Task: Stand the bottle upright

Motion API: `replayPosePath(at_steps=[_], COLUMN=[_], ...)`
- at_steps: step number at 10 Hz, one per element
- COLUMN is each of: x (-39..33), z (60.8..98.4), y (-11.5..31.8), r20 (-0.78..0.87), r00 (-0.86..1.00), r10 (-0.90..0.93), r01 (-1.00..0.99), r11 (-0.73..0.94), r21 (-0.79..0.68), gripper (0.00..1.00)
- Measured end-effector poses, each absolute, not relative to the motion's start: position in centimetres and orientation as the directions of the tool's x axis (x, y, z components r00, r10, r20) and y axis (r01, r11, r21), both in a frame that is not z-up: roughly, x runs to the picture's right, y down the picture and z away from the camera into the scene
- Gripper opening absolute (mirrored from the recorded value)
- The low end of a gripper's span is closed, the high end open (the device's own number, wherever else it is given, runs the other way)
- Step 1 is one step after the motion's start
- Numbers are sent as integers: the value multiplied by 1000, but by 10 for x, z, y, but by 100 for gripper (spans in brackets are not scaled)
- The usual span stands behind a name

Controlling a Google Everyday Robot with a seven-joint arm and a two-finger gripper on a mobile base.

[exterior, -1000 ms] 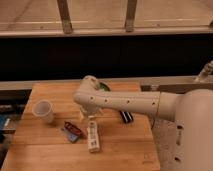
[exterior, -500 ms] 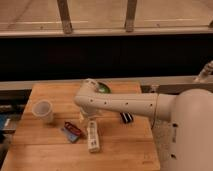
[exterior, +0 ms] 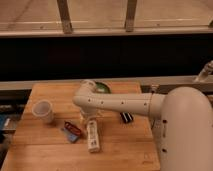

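The bottle is slim and cream-white, and it lies flat on the wooden table, pointing toward the front edge. My white arm reaches in from the right, bends at the elbow and points down. Its gripper hangs open just over the bottle's far end and holds nothing. The arm's wrist hides the very top of the bottle.
A white cup stands at the left. A red and blue packet lies left of the bottle. A green bowl sits behind the arm's elbow. A black bar lies under the forearm. My white base fills the right side.
The arm has sunk slightly toward the bottle. The bottle and the other objects have not moved.
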State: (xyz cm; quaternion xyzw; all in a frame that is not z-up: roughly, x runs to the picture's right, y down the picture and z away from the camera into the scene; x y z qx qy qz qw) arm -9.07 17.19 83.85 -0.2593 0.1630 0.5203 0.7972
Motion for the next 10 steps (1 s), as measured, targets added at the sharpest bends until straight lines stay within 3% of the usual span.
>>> replayPosePath(at_steps=[10], x=[-72], z=[847], y=[188], r20=[-588], r00=[351], r10=[729], r01=[-936], r11=[283], r21=[-209], gripper=[68])
